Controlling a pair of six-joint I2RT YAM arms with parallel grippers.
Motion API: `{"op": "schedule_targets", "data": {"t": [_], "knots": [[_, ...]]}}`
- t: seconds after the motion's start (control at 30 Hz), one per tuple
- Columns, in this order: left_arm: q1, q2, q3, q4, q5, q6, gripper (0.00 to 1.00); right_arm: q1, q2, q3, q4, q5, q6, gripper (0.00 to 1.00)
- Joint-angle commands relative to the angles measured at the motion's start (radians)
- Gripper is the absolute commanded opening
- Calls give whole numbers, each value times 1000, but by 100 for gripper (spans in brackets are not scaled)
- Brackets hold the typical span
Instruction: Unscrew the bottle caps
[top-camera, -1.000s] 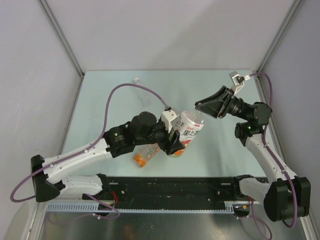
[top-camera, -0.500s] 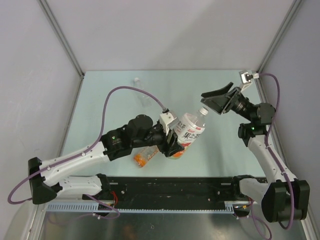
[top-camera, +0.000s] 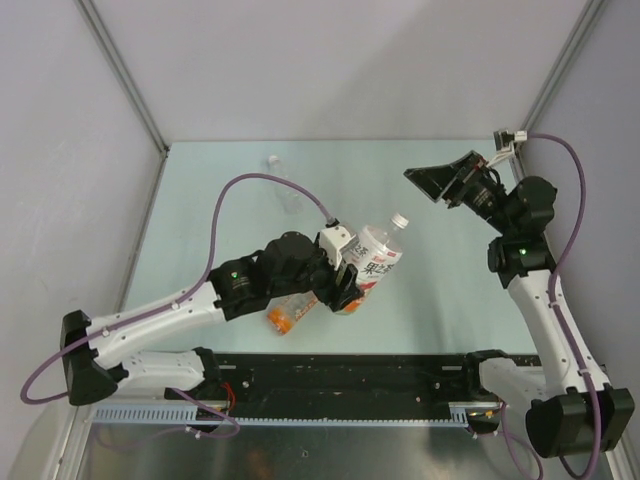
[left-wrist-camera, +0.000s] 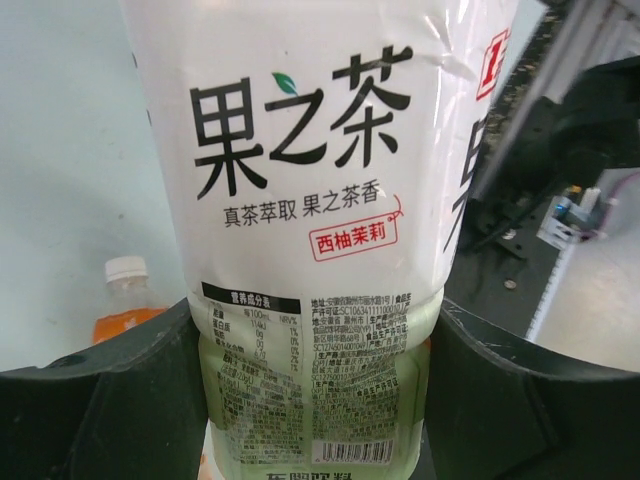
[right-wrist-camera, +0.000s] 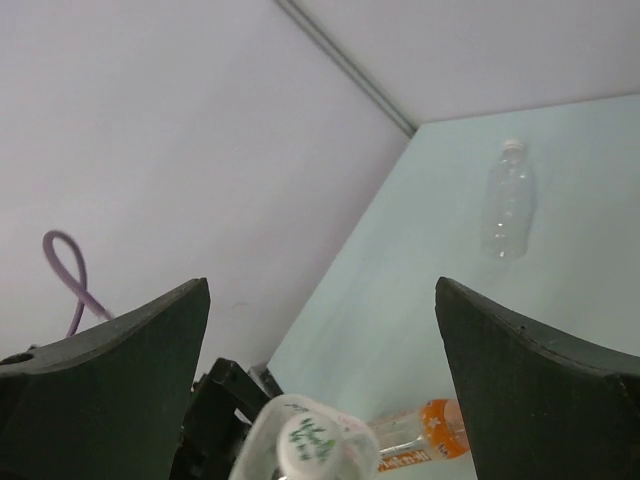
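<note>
My left gripper (top-camera: 345, 280) (left-wrist-camera: 315, 400) is shut on the lower body of the yellow-green bottle (top-camera: 372, 260) (left-wrist-camera: 320, 150), its fingers (left-wrist-camera: 100, 400) pressing both sides below the white label. The bottle tilts up and to the right, and its white cap (top-camera: 400, 221) (right-wrist-camera: 312, 440) sits on the neck. My right gripper (top-camera: 432, 185) (right-wrist-camera: 320, 290) is open wide, up and to the right of that cap and apart from it, holding nothing. The orange bottle (top-camera: 285, 315) (left-wrist-camera: 125, 310) (right-wrist-camera: 425, 430) lies on the table under the left arm, its white cap (left-wrist-camera: 127, 268) on. The clear bottle (top-camera: 288, 195) (right-wrist-camera: 508, 200) lies towards the back, left of the middle.
The pale green table (top-camera: 450, 300) is fenced by grey walls at the back and on both sides. A black rail (top-camera: 350, 375) runs along the near edge between the arm bases. A purple cable (top-camera: 250, 180) arcs over the left arm.
My right gripper has opened wide and drawn back up and to the right, off the bottle's cap. The cap stays on the neck. The left gripper still holds the bottle.
</note>
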Motion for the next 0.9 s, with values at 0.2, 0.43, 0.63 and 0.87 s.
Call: {"op": "schedule_targets", "data": {"t": [0.2, 0.43, 0.63, 0.87], "knots": [[-5, 71, 79, -132, -357, -36, 0, 214, 74, 311, -708, 512, -245, 99], [-32, 181, 174, -258, -574, -67, 0, 337, 217, 461, -868, 655, -244, 99], [-88, 260, 256, -335, -755, -88, 0, 398, 299, 469, -851, 625, -222, 92], [-118, 321, 305, -387, -822, -90, 0, 412, 359, 468, -817, 558, -201, 73]]}}
